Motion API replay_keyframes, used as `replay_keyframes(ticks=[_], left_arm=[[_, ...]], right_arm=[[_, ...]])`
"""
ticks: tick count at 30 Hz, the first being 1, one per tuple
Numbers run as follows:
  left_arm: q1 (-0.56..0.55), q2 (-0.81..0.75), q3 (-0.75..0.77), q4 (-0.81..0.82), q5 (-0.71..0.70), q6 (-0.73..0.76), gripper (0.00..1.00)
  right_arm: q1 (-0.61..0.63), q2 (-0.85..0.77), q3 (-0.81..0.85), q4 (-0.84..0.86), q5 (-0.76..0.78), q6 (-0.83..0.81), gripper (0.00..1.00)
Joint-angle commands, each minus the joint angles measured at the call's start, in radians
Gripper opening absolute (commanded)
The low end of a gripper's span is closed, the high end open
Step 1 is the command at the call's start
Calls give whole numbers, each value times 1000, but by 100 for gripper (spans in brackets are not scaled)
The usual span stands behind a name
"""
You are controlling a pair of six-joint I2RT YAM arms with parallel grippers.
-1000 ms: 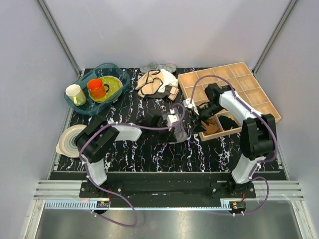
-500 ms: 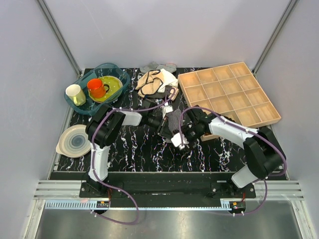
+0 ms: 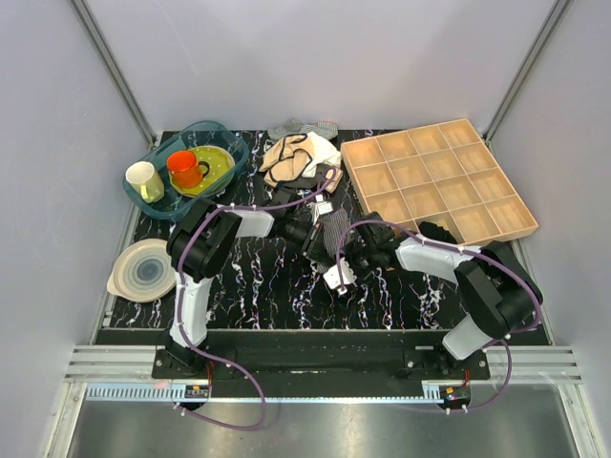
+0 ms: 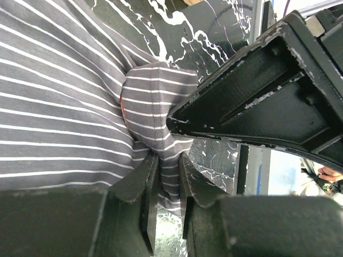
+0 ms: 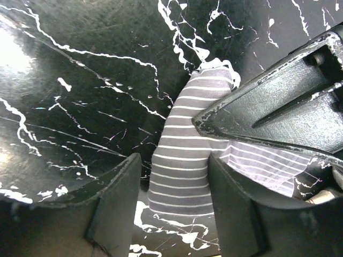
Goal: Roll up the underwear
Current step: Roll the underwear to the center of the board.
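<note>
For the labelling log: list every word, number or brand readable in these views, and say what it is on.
None can be read in any view.
The underwear shows only stripes and a small red mark, no lettering.
The wooden tray bears no visible print.

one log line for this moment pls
phase: grasping | left gripper: shut on underwear | right gripper: straddling underwear, grip unclear

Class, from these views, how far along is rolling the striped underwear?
Done: nothing rolled yet; the underwear lies largely spread on the table. In hand: the left gripper pinches a bunched fold, the right gripper straddles an edge. Left: the whole roll.
</note>
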Motion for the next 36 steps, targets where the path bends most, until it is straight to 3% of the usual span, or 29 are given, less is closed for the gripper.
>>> replay_keyframes(ticks=[1,10,13,18,21,25,30,36], left_arm=[[-4,30,-30,-135,-176,54,25],[8,-215,-110,88,-308,-12,35],[28,-272,-158,174,-349,-39,38],[36,-245,-125,152,-385,-58,38],[36,-289,-189,236,-412,-70,37],[33,-418,-365,492,-438,-43,36],[-12,-582,-578,717,-451,120,39],[-208,-589,-521,567,-544,417,42]], right_arm=[[-3,19,-47,29,178,53,57],[-1,29,-17,-79,210,159,21],[-16,17,14,-167,159,193,18],[-50,17,77,-308,52,231,17],[-93,29,135,-383,-30,252,16],[-158,106,253,-526,-130,263,16],[-208,230,434,-736,-216,280,15],[-230,362,546,-848,-238,360,15]])
